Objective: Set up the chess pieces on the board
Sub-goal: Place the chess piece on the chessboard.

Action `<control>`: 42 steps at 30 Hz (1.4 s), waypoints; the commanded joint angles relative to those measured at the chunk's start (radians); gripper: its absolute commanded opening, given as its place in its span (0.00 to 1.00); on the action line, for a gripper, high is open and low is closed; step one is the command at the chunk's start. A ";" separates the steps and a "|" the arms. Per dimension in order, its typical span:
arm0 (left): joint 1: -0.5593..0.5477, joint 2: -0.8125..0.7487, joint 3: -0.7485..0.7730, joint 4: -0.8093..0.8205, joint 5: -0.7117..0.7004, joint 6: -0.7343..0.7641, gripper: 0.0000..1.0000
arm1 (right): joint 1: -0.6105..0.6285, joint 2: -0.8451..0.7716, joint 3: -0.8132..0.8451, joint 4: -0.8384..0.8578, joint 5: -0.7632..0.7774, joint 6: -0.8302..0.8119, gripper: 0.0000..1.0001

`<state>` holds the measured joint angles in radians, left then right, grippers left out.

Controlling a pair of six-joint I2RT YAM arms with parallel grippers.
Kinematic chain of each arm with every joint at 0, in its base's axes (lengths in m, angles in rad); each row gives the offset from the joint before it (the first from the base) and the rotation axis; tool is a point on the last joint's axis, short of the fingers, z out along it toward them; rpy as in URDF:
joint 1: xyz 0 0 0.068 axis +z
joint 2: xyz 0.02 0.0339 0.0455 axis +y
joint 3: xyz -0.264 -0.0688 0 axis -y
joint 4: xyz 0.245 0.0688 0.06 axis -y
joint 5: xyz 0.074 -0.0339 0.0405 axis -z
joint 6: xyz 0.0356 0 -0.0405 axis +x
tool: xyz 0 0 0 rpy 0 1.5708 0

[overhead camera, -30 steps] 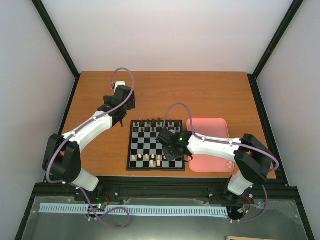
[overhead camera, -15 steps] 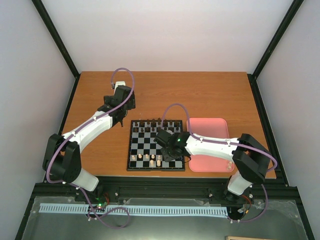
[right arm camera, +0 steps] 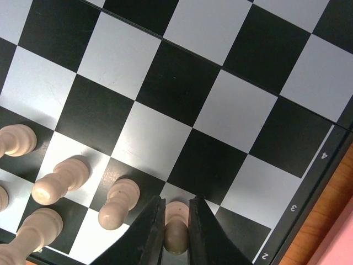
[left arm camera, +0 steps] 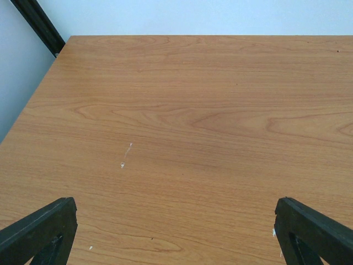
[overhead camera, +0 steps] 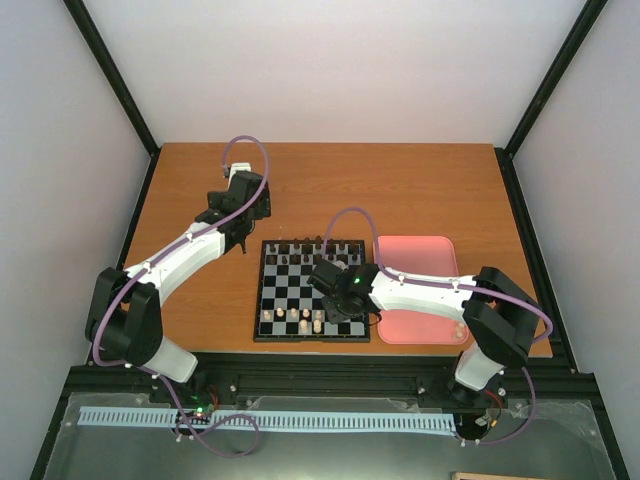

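Observation:
The board (overhead camera: 258, 300) lies mid-table, with several pale chess pieces (overhead camera: 303, 320) on its near rows. My right gripper (overhead camera: 336, 306) hangs low over the near right part of the board. In the right wrist view its fingers (right arm camera: 156, 221) are on both sides of a pale pawn (right arm camera: 176, 223). This right gripper (right arm camera: 177, 205) is opening around that pawn, which stands upright on a white square near the board's edge. Other pale pawns (right arm camera: 117, 203) stand to its left. My left gripper (overhead camera: 243, 200) is open over bare wood beyond the board's far left corner, its fingers (left arm camera: 41, 232) far apart with nothing between them.
Dark brown pieces (overhead camera: 290, 256) line the board's far rows. A pink tray (overhead camera: 420, 255) sits right of the board, partly under my right arm. Black frame posts (left arm camera: 38, 25) stand at the table's far corners, with plain walls around.
My right gripper has shifted slightly left over the board's near right part. The left arm has not moved.

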<state>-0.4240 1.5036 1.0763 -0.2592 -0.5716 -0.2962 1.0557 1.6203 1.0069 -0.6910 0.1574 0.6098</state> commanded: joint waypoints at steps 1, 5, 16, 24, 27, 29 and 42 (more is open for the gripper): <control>-0.007 -0.004 0.039 -0.001 0.001 -0.009 1.00 | 0.011 0.008 -0.014 0.009 0.023 0.011 0.12; -0.007 -0.004 0.039 -0.002 0.000 -0.009 1.00 | 0.010 -0.009 -0.017 0.006 0.027 0.013 0.19; -0.007 -0.005 0.038 -0.002 0.002 -0.010 1.00 | 0.014 -0.037 -0.026 -0.002 0.032 0.017 0.20; -0.007 -0.009 0.037 -0.005 0.000 -0.011 1.00 | 0.016 -0.040 -0.020 -0.005 0.027 0.009 0.21; -0.007 -0.008 0.037 -0.005 0.001 -0.009 1.00 | 0.018 -0.058 -0.015 -0.013 0.042 0.013 0.24; -0.007 -0.009 0.037 -0.003 0.001 -0.011 1.00 | 0.019 -0.086 -0.014 -0.017 0.065 0.024 0.30; -0.007 -0.009 0.037 -0.002 0.006 -0.011 1.00 | -0.112 -0.258 -0.102 -0.159 0.261 0.103 0.48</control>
<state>-0.4240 1.5036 1.0763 -0.2596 -0.5713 -0.2962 1.0355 1.4117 0.9829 -0.7837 0.3359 0.6662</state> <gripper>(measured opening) 0.998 0.481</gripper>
